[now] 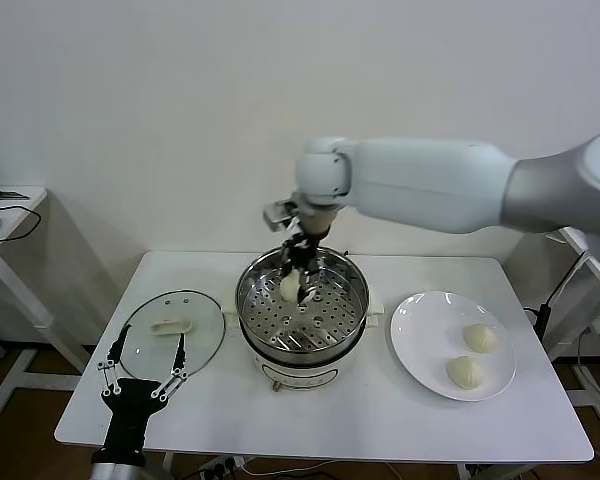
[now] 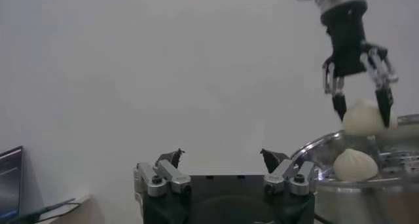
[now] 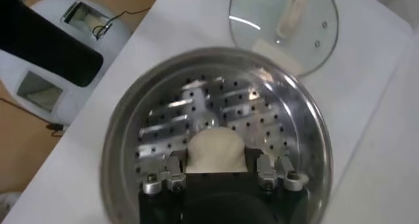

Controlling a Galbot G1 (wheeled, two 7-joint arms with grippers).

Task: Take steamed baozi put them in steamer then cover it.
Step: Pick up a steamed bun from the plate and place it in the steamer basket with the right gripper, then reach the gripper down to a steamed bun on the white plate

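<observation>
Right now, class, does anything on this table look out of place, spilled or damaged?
Nothing stands out. The steamer sits upright, the cover lies flat beside it, and two baozi rest on the plate. The right gripper holds a baozi over the steamer; the left gripper waits open.

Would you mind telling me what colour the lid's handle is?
Cream-white; the handle on the clear glass lid shows best in the right wrist view.

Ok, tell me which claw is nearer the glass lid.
Left. The left claw hovers open at the table's front edge, right beside the glass lid. The right claw is over the steamer, shut on a baozi.
</observation>
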